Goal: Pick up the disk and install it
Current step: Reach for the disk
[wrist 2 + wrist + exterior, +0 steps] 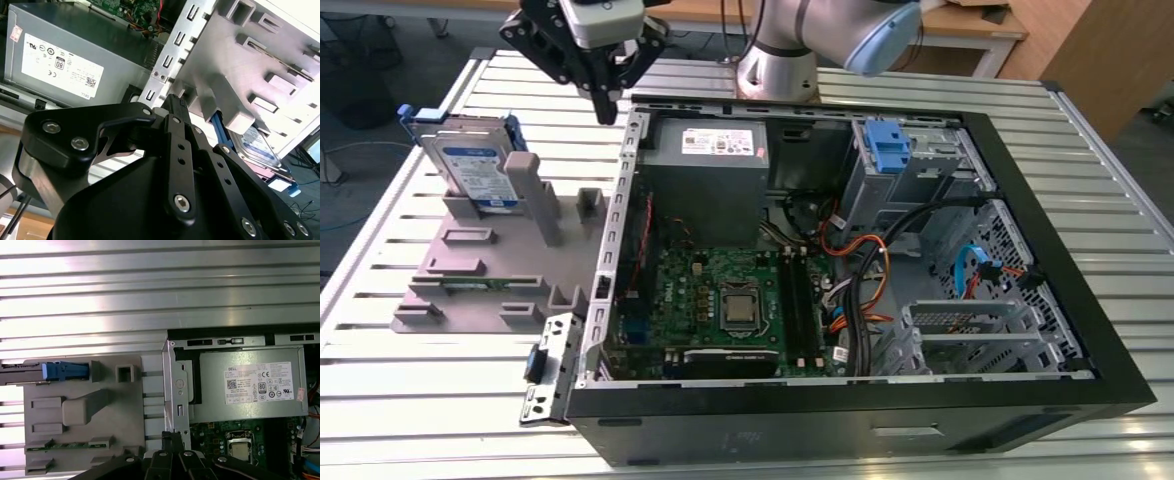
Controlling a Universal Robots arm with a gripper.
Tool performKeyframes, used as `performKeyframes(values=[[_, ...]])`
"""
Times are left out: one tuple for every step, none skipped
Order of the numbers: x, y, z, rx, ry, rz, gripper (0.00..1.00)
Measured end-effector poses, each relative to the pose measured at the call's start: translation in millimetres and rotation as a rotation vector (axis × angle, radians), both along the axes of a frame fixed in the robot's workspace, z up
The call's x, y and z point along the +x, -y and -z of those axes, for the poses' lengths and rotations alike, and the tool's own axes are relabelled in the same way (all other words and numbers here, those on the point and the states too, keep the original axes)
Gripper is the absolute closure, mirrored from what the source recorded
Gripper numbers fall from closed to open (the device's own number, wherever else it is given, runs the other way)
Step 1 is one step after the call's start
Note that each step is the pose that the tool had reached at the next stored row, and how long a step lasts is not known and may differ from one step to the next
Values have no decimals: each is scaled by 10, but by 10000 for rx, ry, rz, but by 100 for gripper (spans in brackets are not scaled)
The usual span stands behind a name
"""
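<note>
The disk (pixel 475 169) stands on edge in a slot at the back of the grey holder (pixel 494 262), on the exterior view's left of the open computer case (pixel 854 400). It is silver with a white-and-blue label and blue side rails. My gripper (pixel 606 110) hangs above the table between the holder and the case's rear corner, to the right of the disk and apart from it. Its fingers are shut together with nothing in them. In the first wrist view the disk (pixel 30 373) shows edge-on beyond the gripper (pixel 172 436). The second wrist view has the disk (pixel 260 146) past the gripper (pixel 175 102).
The grey power-supply box (pixel 707 152) sits at the case's back, with a blue plastic clip (pixel 887 150) in the bay to its right. The motherboard (pixel 720 300) and loose cables (pixel 861 260) cover the case floor. Ribbed metal table (pixel 400 410) surrounds everything.
</note>
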State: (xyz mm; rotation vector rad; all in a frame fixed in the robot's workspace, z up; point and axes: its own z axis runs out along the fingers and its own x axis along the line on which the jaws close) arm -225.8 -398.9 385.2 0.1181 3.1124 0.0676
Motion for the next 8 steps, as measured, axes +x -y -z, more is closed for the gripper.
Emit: performKeyframes(values=[[-19, 0, 3, 0, -1, 0, 89], [-36, 0, 6, 0, 0, 0, 89], [-52, 0, 9, 0, 0, -1, 89], [-68, 0, 12, 0, 0, -1, 89], [-85, 0, 15, 0, 1, -1, 89], [-104, -1, 18, 0, 0, -1, 89], [-121, -3, 23, 1, 1, -2, 89], [-138, -7, 28, 2, 1, -1, 89]])
